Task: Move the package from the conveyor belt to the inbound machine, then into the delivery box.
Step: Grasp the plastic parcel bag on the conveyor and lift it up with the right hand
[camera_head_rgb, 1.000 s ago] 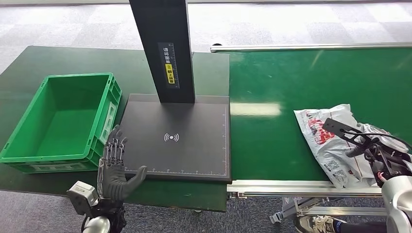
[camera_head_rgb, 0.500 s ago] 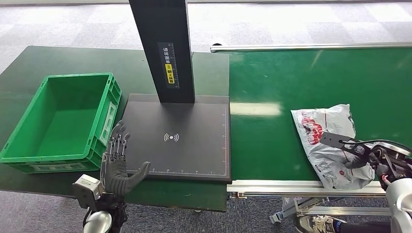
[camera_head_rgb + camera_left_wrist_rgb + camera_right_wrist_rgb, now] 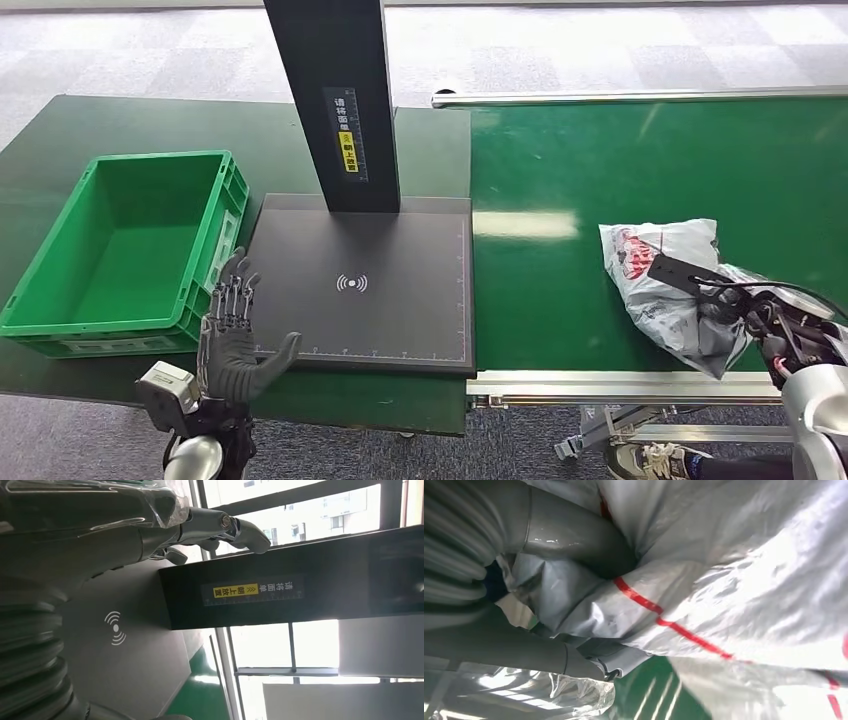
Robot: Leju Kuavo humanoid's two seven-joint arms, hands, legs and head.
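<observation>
Crumpled white-and-red plastic package (image 3: 668,285) sits bunched on the green conveyor belt (image 3: 560,190).

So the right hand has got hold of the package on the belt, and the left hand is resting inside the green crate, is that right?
Not quite. The right hand does grip the package on the conveyor belt, but the left hand is not in the green crate. The head view shows it open, raised beside the crate near the inbound machine.

Left robot hand (image 3: 232,335) raised upright at the lower left, palm turned inward, fingers (image 3: 230,300) spread apart and straight, thumb out to the side, holding nothing, right robot hand (image 3: 765,320) low at the right edge, fingers closed into crumpled white plastic package (image 3: 665,285)
</observation>
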